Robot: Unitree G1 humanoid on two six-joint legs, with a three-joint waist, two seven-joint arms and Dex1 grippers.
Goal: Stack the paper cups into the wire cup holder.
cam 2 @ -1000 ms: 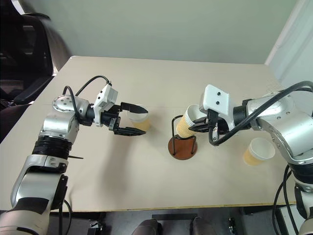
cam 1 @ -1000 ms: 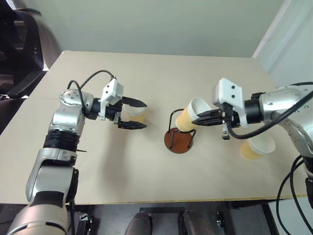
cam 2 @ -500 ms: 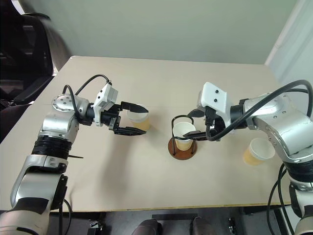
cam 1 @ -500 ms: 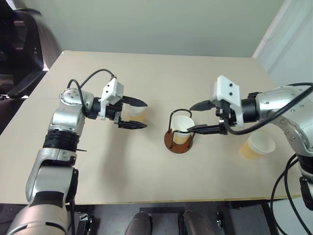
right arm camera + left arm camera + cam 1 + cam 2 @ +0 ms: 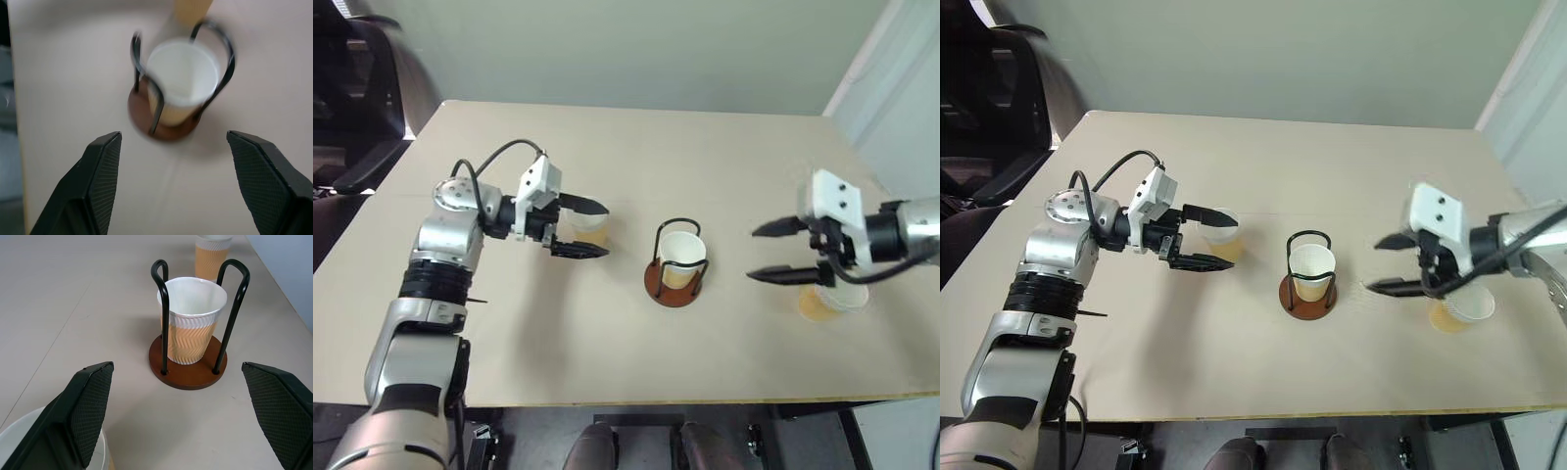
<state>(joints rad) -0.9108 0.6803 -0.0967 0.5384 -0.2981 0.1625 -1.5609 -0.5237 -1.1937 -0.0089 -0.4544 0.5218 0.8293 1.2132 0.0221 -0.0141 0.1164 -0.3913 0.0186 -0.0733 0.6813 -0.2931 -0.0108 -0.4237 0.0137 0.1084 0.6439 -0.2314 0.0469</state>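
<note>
Paper cups: one seated upright in wire cup holder [image 5: 675, 279], frame centre; second [image 5: 590, 228] left of centre below one finger of left gripper [image 5: 591, 229], ungripped; third [image 5: 832, 300] at right, beside right gripper [image 5: 766, 253], jaws apart, empty. Two left to stack

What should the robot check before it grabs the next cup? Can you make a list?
1. First cup standing upright inside the wire cup holder: ok.
2. Left gripper open wide enough for a cup: ok.
3. Cup by the left gripper upright and sitting between its fingers: not yet, it is below one finger.
4. Right gripper open and holding nothing: ok.
5. Cup by the right gripper upright on the table: ok, though partly hidden by the arm.
6. Room above the holder for stacking: ok.
</note>
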